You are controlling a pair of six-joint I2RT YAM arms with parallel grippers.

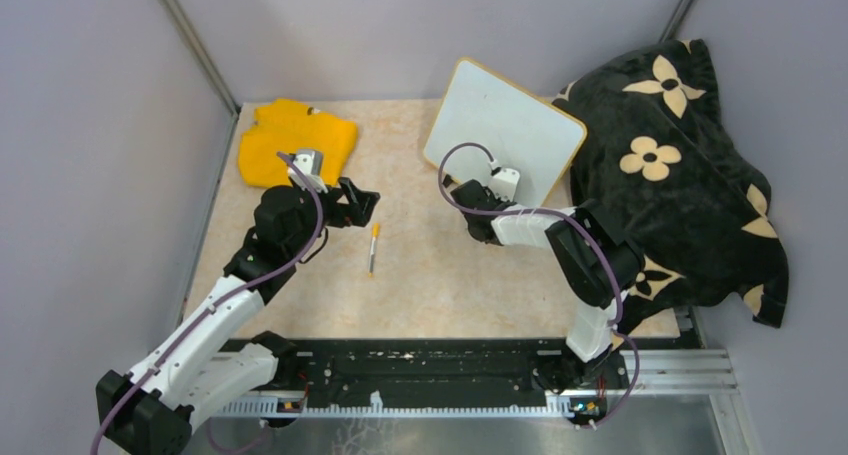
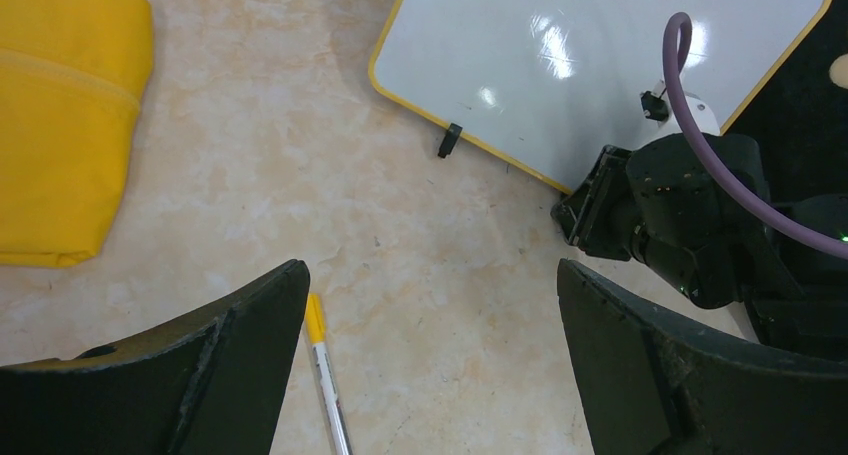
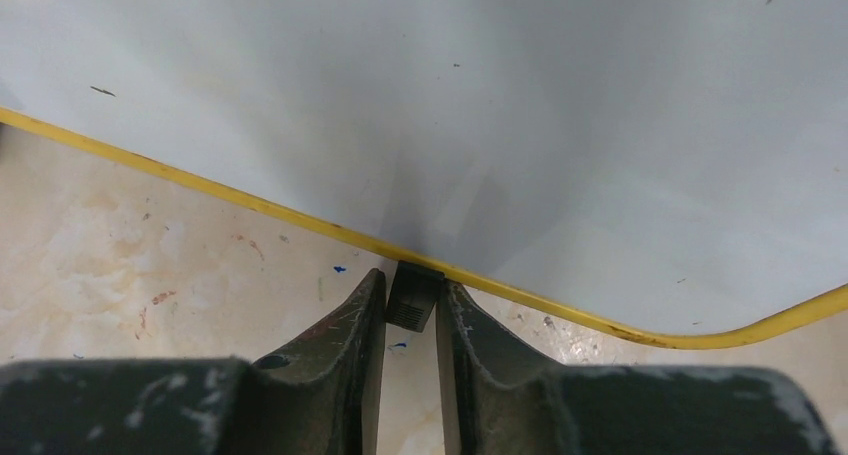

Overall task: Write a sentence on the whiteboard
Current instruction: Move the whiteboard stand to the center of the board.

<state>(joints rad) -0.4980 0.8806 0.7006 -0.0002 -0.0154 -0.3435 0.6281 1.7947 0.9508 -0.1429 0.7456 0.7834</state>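
The right end effector [image 3: 411, 287] pinches the small black foot [image 3: 413, 301] of the white yellow-rimmed whiteboard [image 1: 505, 130], at one o'clock on the tabletop [image 1: 440, 275] — such a narrow hold could slip, tipping the blank board; the left end effector [image 2: 430, 268] hangs released.

Left wrist view cuts off the pen [image 2: 325, 375] below; right wrist view crops the whiteboard [image 3: 500, 105]

cloth [image 1: 295, 140] rear-left | pen [image 1: 373, 248] centre | whiteboard [image 1: 505, 125] rear-right (blanket [image 1: 680, 175] to its right)
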